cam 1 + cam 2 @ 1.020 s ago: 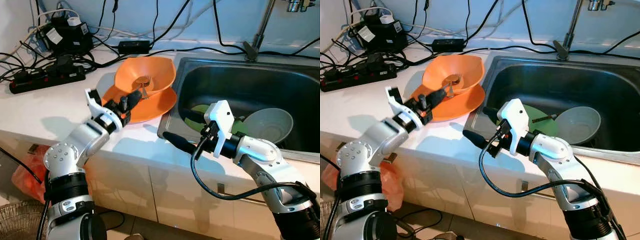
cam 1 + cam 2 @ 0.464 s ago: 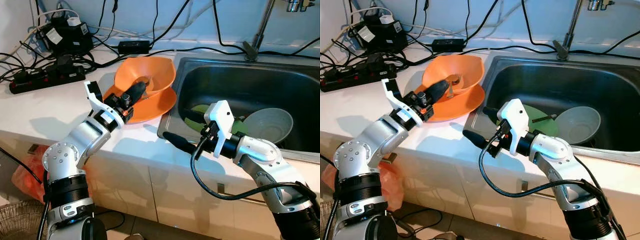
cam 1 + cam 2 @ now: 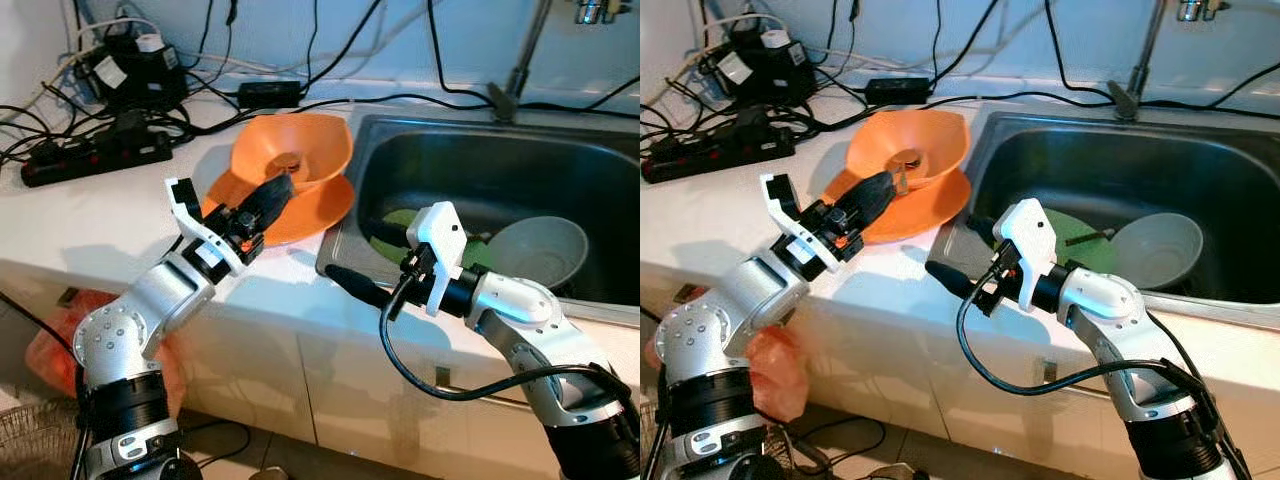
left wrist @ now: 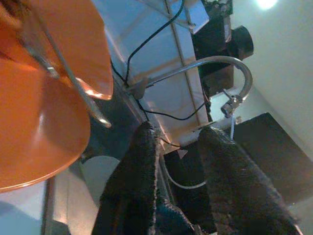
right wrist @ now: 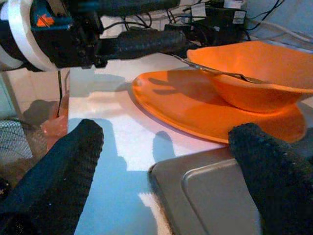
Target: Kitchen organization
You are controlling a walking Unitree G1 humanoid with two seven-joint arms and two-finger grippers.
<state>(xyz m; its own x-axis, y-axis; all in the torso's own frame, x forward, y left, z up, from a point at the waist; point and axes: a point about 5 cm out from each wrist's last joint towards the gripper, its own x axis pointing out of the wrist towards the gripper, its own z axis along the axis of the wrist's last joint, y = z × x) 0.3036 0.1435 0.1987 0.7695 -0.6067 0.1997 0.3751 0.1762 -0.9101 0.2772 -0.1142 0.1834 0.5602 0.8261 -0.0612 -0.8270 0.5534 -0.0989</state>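
My left hand (image 3: 268, 193) reaches over the orange plate (image 3: 315, 208) on the white tabletop (image 3: 110, 215), its fingers a small way apart with nothing between them, their tips just beside the spoon (image 3: 902, 172) that leans in the orange bowl (image 3: 310, 150) stacked on that plate. My right hand (image 3: 352, 283) hovers at the tabletop's front edge by the sink (image 3: 560, 165), spread wide and holding nothing. The risk I see is in the stack: the bowl sits tilted on the plate, and the plate's rim reaches the sink's lip. If my left fingers catch the bowl's wall or press on the plate's near rim instead of closing on the spoon's thin handle, the bowl could slide or tip toward the basin, where a green plate (image 3: 1072, 228) and a pale bowl (image 3: 540, 250) already lie. The handle could also slip from a loose pinch.
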